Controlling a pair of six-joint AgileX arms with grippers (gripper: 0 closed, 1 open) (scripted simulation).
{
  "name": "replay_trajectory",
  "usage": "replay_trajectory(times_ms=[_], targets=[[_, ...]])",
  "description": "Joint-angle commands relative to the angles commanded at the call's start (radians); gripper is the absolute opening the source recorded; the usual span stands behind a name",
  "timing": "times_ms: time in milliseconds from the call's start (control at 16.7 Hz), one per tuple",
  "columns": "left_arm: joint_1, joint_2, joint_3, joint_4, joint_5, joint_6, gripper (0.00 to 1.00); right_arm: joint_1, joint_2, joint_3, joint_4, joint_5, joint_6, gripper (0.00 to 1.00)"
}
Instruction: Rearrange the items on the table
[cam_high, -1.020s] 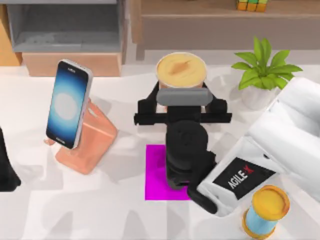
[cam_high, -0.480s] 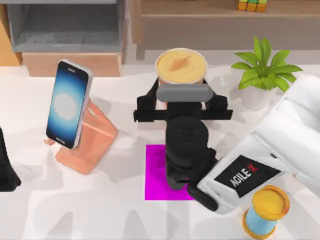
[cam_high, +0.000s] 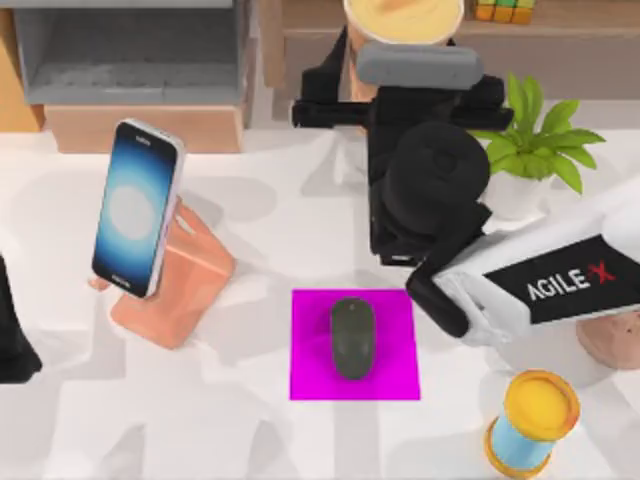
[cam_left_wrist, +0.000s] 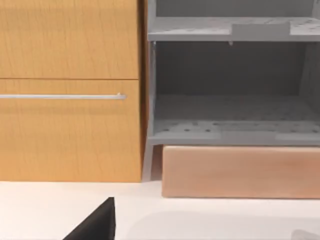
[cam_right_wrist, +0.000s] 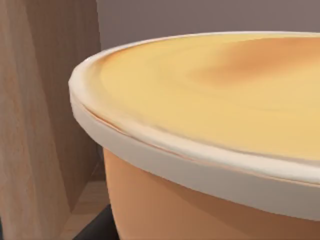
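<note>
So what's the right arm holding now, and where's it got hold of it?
The right tool holds the orange drink cup by its side wall, just under the creamy rim.

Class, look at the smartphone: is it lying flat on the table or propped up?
Propped up. The smartphone leans tilted on a peach stand, its glowing screen facing up and outward.

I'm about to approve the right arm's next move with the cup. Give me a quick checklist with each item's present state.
1. Cup held in right pincer: ok, a finger sits on each side of it.
2. Cup upright: ok, its creamy top faces up.
3. Mouse out of the arm's way, lying on the mat: ok.
4. Phone leaning on its stand: ok.
5. Plant apart from the right arm: cannot tell, they overlap in the top view.
6. Left arm parked at the table's left edge: ok.
</note>
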Motion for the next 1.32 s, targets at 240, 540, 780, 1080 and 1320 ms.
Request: replay_trajectory(times_ms=[240, 540, 780, 1080, 1320], targets=[[0.0, 0.0, 0.0, 0.0, 0.0, 0.0, 1.0, -0.183, -0.129, -0.023, -0.053, -0.026, -0.05, 0.0], [0.0, 0.0, 0.0, 0.0, 0.0, 0.0, 1.0, -0.452, -0.157, 0.008, -0.126, -0.11, -0.068, 0.0], [0.0, 0.0, 0.0, 0.0, 0.0, 0.0, 1.0, -0.591, -0.143, 0.039, -0.173, -0.256, -0.041, 0.0], [0.0, 0.0, 0.0, 0.0, 0.0, 0.0, 1.0, -0.772, -0.148, 0.127, -0.364, -0.619, 0.014, 0.0], [0.0, 0.0, 0.0, 0.0, 0.0, 0.0, 1.0, -0.954, -0.119, 0.246, -0.524, -0.888, 0.061, 0.0]])
